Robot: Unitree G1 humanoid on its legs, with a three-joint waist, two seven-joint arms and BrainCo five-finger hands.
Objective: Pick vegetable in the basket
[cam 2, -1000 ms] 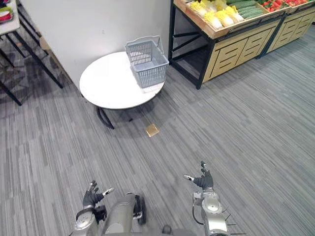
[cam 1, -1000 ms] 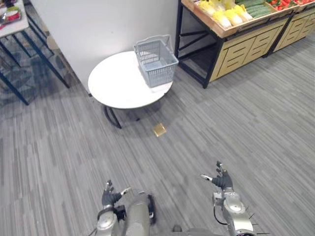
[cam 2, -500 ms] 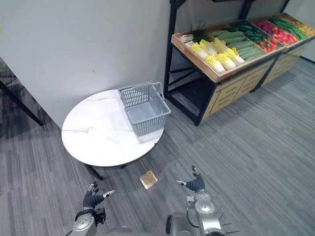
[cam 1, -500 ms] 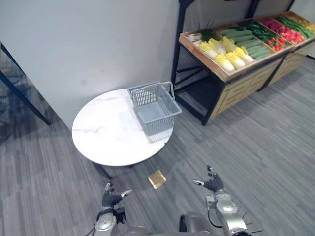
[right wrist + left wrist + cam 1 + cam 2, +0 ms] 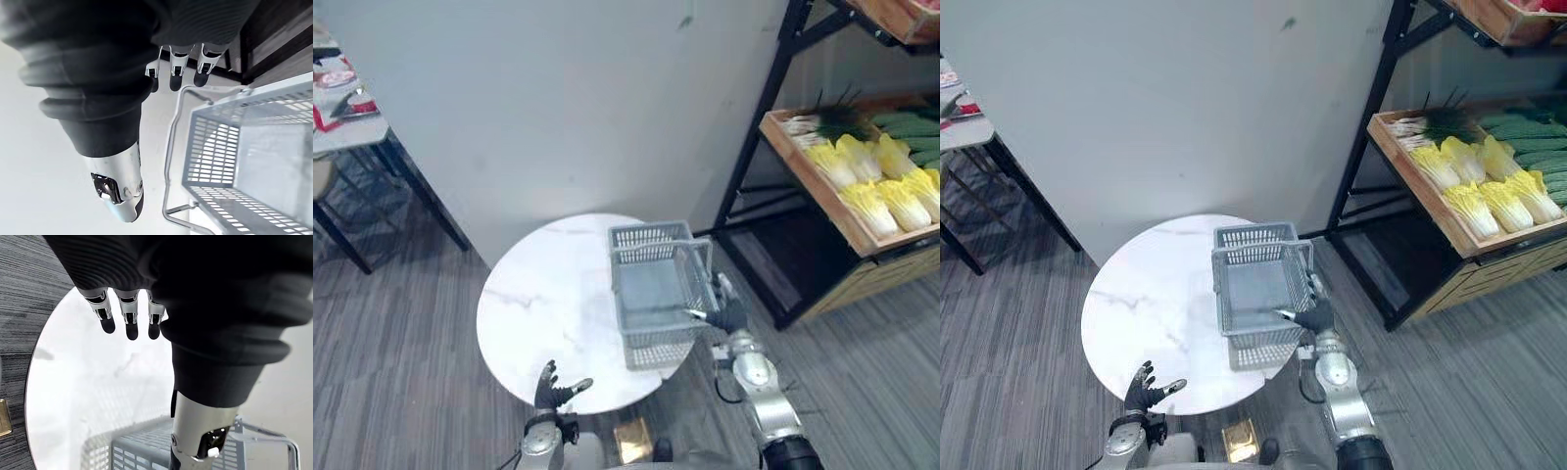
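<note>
A grey lattice plastic basket (image 5: 656, 294) stands on the round white marbled table (image 5: 543, 304), right robot hand (image 5: 725, 313) released beside it, left robot hand (image 5: 551, 388) splayed open nearer.

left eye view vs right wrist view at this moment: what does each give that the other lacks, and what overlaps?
Left eye view: the whole round white table, the left hand open by its near edge, and the produce shelf with pale yellow cabbages off to the right.
Right wrist view: the wire handle up close, standing up above the rim, with straight fingers near its end; whether they touch it cannot be told.
Both: the grey basket, empty, and the right hand open at its right side.
</note>
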